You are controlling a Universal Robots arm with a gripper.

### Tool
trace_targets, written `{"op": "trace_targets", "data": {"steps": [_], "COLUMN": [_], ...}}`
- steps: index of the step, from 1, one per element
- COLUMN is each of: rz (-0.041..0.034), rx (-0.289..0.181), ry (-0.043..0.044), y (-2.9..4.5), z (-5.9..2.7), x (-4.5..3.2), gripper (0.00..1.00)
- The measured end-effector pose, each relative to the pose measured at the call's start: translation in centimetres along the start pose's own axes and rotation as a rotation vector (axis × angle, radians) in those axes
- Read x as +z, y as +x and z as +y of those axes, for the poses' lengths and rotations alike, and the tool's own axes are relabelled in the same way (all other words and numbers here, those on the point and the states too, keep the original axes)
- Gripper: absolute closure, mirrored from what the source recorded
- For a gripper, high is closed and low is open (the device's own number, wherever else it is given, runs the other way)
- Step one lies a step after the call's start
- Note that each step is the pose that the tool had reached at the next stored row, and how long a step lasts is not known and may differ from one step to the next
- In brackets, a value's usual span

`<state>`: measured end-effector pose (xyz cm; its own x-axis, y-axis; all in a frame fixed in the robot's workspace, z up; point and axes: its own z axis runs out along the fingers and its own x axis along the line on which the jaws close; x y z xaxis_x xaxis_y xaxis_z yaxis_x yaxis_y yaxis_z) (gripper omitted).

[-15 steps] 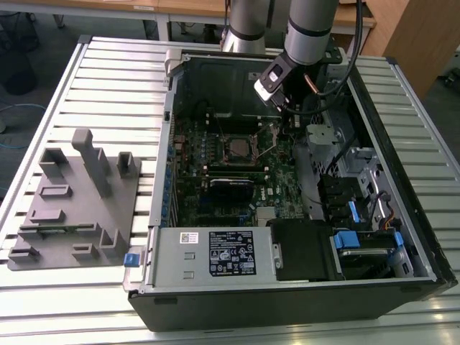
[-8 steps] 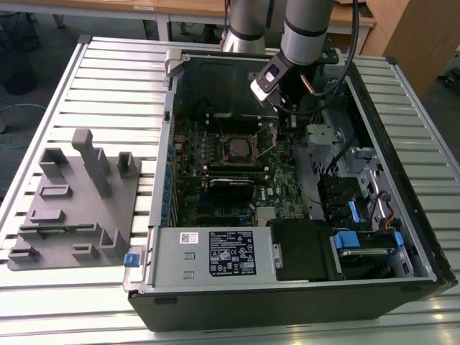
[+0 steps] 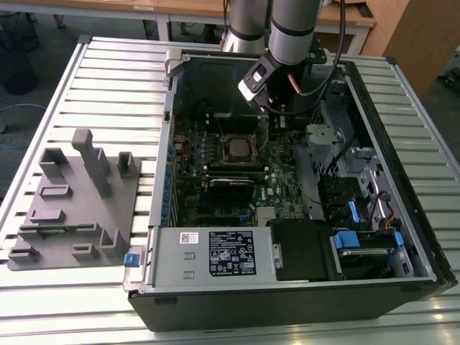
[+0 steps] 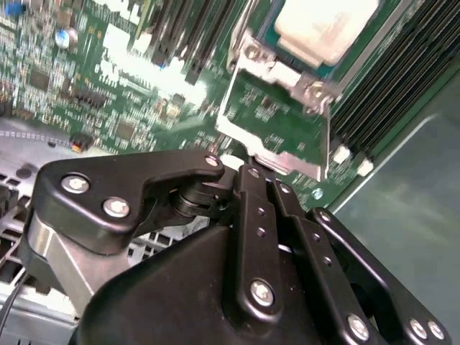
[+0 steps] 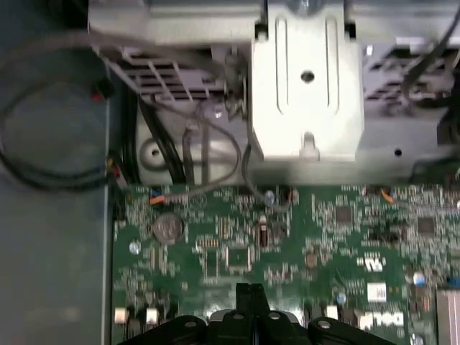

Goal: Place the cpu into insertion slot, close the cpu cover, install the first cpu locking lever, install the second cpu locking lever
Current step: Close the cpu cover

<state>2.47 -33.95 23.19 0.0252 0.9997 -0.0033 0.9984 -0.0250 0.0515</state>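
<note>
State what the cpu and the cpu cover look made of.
The cpu: probably metal, going by its pale silver-grey face with a dull, even sheen. The cpu cover: thin bare sheet metal, likely steel, with bright glinting edges around its open window.

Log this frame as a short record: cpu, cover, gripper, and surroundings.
cpu: seated in the insertion slot, pale face up
cpu cover: open, raised off the slot, green board visible through its window
locking levers: state cannot be told
gripper: at the cover's free edge, inside the computer case
surroundings: case lies open on a slatted table; grey fixture tray on the exterior view's left
</note>
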Motion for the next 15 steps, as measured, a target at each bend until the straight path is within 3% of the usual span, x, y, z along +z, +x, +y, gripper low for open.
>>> {"op": "trace_targets", "data": {"steps": [10, 15], "rz": [-0.0020, -0.0020], "rx": [0.000, 0.000], "ry": [-0.0001, 0.0000], "y": [-0.08, -0.09], "z": [-2.99, -3.72], "x": [-0.07, -0.08], "gripper": [0.90, 0.90]}}
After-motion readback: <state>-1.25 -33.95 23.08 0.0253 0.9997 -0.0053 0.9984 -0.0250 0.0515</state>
